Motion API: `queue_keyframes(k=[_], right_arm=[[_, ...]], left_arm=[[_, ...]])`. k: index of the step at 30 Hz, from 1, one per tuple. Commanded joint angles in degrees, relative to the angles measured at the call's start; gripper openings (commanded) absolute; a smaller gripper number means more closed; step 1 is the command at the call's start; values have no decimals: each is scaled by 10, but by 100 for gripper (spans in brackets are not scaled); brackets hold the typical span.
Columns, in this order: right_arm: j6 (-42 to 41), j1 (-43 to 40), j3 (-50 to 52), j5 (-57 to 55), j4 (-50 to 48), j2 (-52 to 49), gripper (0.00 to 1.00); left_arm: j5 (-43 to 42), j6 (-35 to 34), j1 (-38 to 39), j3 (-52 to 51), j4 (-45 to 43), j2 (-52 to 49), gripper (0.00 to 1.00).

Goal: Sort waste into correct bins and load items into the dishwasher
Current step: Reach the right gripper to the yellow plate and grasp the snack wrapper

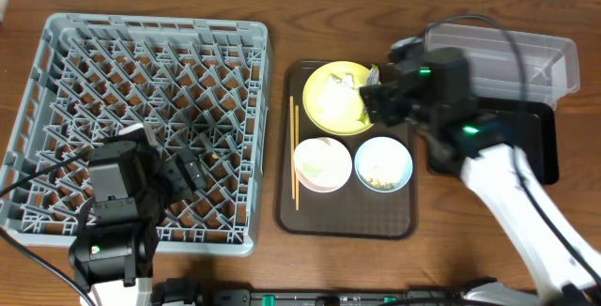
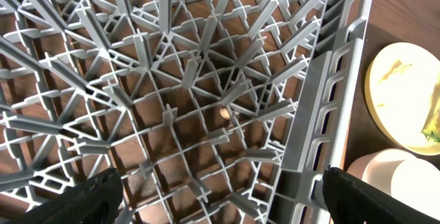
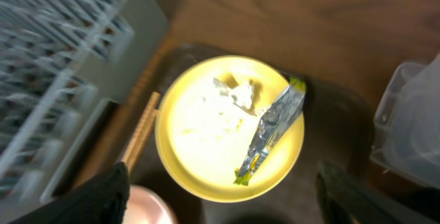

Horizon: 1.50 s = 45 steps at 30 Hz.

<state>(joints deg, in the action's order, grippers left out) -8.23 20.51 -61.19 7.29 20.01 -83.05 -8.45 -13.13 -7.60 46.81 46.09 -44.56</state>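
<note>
A yellow plate [image 1: 331, 99] sits on the brown serving tray [image 1: 344, 223], with a crumpled white tissue [image 3: 237, 92] and a silvery green-yellow wrapper [image 3: 269, 129] on it. The white bowl [image 1: 322, 164], the light blue bowl [image 1: 383, 163] with crumbs, and the chopsticks [image 1: 294, 151] lie on the same tray. My right gripper [image 3: 223, 198] is open above the plate's right edge, empty. My left gripper [image 2: 220, 195] is open and empty over the grey dish rack [image 1: 141, 118], near its right wall. The clear tub [image 1: 535, 57] and the black tray [image 1: 540, 146] are at right. The cup is out of view.
The plate [image 2: 402, 93] and the white bowl [image 2: 388, 176] show past the rack wall in the left wrist view. The right arm crosses over the black tray. Bare wooden table lies behind the rack and trays.
</note>
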Motion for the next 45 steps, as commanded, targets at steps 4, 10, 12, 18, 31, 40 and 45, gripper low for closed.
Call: queue_keyframes(k=[4, 10, 12, 18, 31, 40, 45], right_arm=[[-106, 39, -9, -133, -45, -105, 69], [-168, 41, -9, -148, -66, -184, 70], [-171, 41, -9, -147, -78, -206, 66], [-207, 41, -9, -143, -94, -244, 47], [-187, -11, -25, -166, -58, -83, 1], [-189, -57, -24, -54, -56, -33, 25], [-184, -18, -24, -42, -61, -92, 56]], left_arm=[[-1, -1, 3, 11, 1, 1, 95], [-1, -1, 3, 11, 5, 1, 95], [-1, -1, 3, 10, 4, 1, 95], [-1, -1, 3, 10, 4, 1, 95], [-1, -1, 3, 10, 4, 1, 95], [-1, -1, 3, 10, 4, 1, 95], [-1, -1, 3, 10, 5, 1, 95]])
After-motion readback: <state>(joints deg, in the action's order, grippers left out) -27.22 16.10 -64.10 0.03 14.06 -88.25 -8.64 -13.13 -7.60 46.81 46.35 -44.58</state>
